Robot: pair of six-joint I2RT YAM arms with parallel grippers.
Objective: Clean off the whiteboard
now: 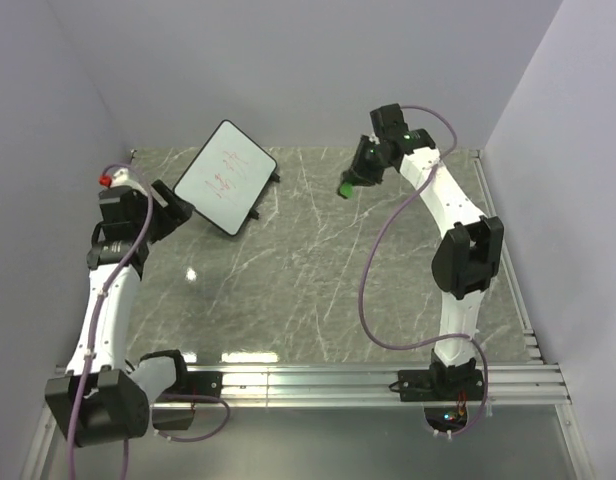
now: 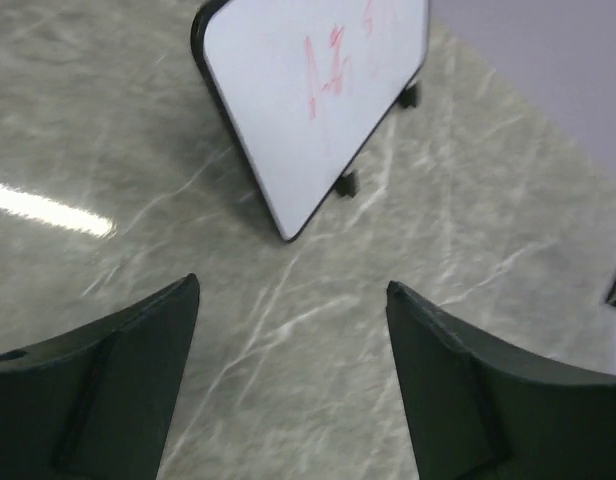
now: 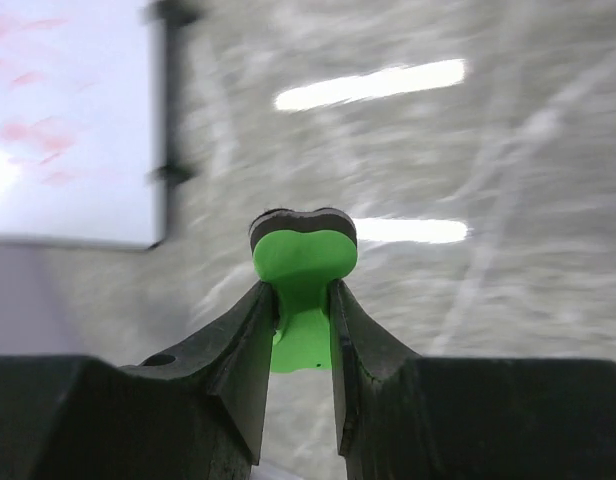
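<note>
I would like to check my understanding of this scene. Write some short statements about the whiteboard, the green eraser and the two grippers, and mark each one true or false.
1. The whiteboard bears red scribbles. True.
2. The right gripper is shut on the green eraser. True.
3. The left gripper grips the edge of the whiteboard. False: its jaws stand open, short of the board, and hold nothing.
4. The green eraser is pressed on the whiteboard. False: it is held apart from the board, to its right in the top view.
</note>
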